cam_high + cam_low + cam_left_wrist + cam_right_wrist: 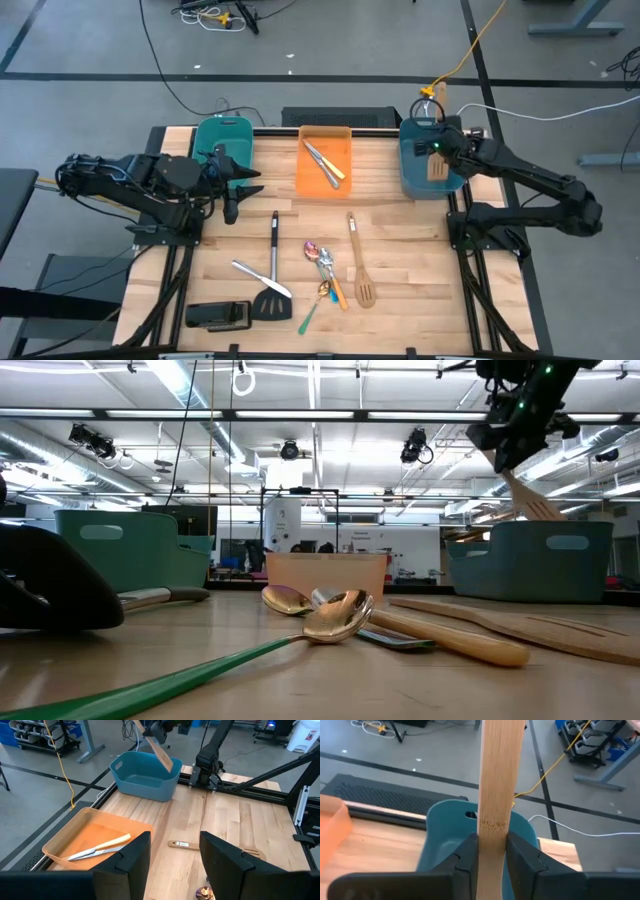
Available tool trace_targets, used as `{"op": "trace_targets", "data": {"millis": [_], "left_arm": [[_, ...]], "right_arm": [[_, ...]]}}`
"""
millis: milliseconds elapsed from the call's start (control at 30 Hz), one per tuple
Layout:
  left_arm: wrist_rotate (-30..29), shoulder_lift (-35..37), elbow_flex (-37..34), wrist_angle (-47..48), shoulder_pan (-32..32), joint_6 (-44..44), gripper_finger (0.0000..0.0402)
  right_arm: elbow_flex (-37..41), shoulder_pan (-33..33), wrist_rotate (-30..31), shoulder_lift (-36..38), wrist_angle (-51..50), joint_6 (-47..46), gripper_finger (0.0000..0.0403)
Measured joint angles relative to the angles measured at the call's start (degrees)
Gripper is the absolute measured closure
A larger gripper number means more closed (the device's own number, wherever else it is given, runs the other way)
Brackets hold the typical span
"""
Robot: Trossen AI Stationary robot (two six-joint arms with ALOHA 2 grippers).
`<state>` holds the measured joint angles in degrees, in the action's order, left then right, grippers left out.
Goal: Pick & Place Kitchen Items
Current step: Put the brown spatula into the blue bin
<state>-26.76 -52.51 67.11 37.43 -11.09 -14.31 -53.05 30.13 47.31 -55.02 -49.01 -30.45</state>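
**Wooden spatula hanging over the right teal bin**

The right end effector (437, 152) is hovering above the right teal bin (425, 170), at about two o'clock on the desk (420, 270), and is gripping a light-wood spatula (497, 795). In the right wrist view its two fingers (470, 852) are pressing against the flat handle from either side, with the handle running straight out between them toward the bin. In the low view the slotted blade (530, 500) is pointing downward and hanging just above the bin's rim, not touching it.

The left end effector (232, 190) is waiting near nine o'clock, beside the left teal bin (222, 135), with its fingers (132, 862) standing apart and holding nothing.

The orange bin (324, 160) at twelve o'clock is holding two utensils (324, 162) lying crossed. On the bare desk near the centre, a second wooden spatula (360, 265) is lying at about five o'clock, with a cluster of spoons (325, 272) just beside it, a black spatula with a steel handle (274, 270) toward seven o'clock and a silver knife (258, 277) crossing it. A flat black block (218, 316) is sitting at the near-left corner.
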Motion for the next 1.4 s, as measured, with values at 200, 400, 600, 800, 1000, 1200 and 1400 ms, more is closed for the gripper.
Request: {"op": "trace_targets", "data": {"millis": [200,400,600,800,1000,1200,1400], "left_arm": [[0.02,-0.01,0.0,0.01,-0.02,-0.04,0.0225],[0.02,-0.01,0.0,0.02,0.0,-0.02,0.0225],[0.02,-0.01,0.0,0.02,-0.01,-0.01,0.0225],[0.02,-0.01,0.0,0.01,-0.01,-0.03,0.0225],[0.02,-0.02,0.0,0.0,0.0,-0.01,0.0225],[0.01,0.0,0.0,0.02,-0.01,-0.04,0.0225],[0.0,-0.02,0.0,0.02,0.0,0.0,0.0225]], "right_arm": [[5.44,4.05,-4.54,-0.02,7.35,2.65,0.0321],[10.57,7.88,-8.84,-0.02,11.4,3.4,0.0321],[14.66,11.01,-13.03,-0.02,15.55,3.84,0.0321],[16.69,13.36,-16.29,0.0,17.01,3.97,0.0318],[17.19,14.07,-17.4,0.0,16.89,4.62,0.0277],[17.19,14.05,-17.99,0.0,17.11,5.48,0.0266],[17.19,14.05,-18.86,0.0,17.99,5.48,0.0275]]}}
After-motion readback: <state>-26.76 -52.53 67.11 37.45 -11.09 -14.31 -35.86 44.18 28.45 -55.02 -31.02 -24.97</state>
